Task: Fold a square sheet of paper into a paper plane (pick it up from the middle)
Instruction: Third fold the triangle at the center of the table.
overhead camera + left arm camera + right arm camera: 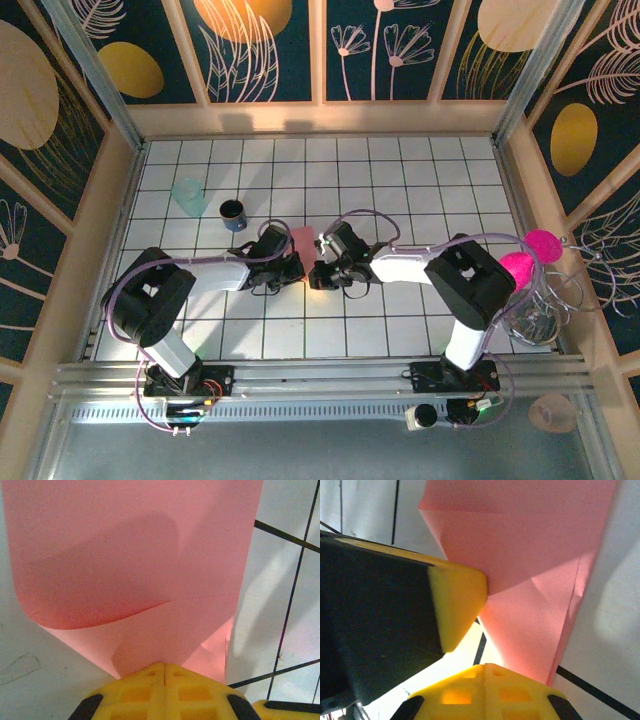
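Left gripper (pixel 165 665) and right gripper (pixel 485 666) clenched side by side on the square sheet of paper (pixel 303 240), creases running straight ahead.

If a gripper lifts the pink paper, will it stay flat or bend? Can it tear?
Probably it bends: the pink paper curls by the left gripper. It likely keeps creases, as sharp folds show. Thin-looking, so hard pulls might tear it.
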`<state>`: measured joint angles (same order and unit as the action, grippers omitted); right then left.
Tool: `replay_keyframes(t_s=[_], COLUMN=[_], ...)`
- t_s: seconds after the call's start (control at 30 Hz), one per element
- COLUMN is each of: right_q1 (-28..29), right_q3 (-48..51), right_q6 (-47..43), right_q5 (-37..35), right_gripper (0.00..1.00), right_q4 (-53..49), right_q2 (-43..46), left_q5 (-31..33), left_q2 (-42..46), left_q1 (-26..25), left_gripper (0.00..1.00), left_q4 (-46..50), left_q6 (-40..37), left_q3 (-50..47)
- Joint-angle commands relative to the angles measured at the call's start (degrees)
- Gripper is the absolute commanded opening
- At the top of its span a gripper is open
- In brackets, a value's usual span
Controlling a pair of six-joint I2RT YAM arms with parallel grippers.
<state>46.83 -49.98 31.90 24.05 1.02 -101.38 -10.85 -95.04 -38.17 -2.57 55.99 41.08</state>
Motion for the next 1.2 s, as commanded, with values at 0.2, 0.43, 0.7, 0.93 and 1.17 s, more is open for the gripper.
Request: replay_keyframes(t_s=[0.2, 0.43, 0.7, 0.93, 1.17], right_q1=[-1.19, -1.54, -2.09, -2.0, -2.4], right_q3=[5.6, 12.61, 9.71, 2.83, 2.25], right_q6=[0.0, -0.3, -0.83, -0.57, -0.26], right_q5=[-0.07, -0.26, -1.66, -1.68, -3.07], right_gripper=[0.04, 0.03, 0.02, 0.0, 0.0], right_q4=[-0.15, -2.26, 0.64, 3.1, 1.52], right_q2=[-0.41, 6.88, 14.02, 4.54, 0.62], left_q5=[3.17, 2.96, 0.3, -0.15, -0.92], left_q2=[-2.78, -4.48, -4.27, -3.92, -3.53], left_q1=[0.2, 0.14, 0.2, 0.19, 0.16], left_gripper=[0.0, 0.0, 0.0, 0.0, 0.0], left_q4=[5.64, 5.72, 2.9, 2.76, 2.57], left_q6=[-0.49, -1.18, -2.42, -2.64, -3.76], left_q3=[-0.51, 0.38, 1.57, 1.31, 2.4])
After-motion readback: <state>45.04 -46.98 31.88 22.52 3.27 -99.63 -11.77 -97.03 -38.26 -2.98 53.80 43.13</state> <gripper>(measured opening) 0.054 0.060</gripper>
